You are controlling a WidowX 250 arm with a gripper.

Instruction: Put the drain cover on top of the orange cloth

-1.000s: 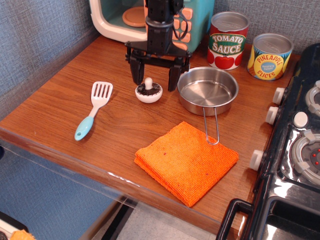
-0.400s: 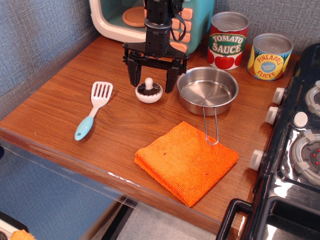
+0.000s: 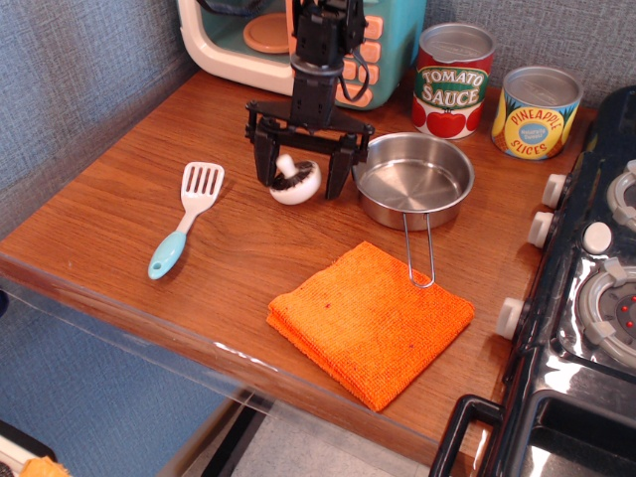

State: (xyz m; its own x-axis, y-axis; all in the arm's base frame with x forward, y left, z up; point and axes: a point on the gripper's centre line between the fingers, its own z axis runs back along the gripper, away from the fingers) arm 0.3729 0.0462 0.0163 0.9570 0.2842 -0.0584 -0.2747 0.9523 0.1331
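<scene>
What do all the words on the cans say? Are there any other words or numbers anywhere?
"TOMATO SAUCE" on the red and green can.
"PINEAPPLE SLICES" on the yellow can; the blue badge in its middle holds text too small to read.
The toy microwave's buttons show no readable marks.
No words show on the stove knobs, the pan or the spatula.

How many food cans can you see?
2. The tomato sauce can stands at the back of the counter, behind the steel pan. The pineapple slices can stands right of it, near the stove.

tilted drain cover [image 3: 295, 183] (cloth [image 3: 370, 322] apart)
</scene>
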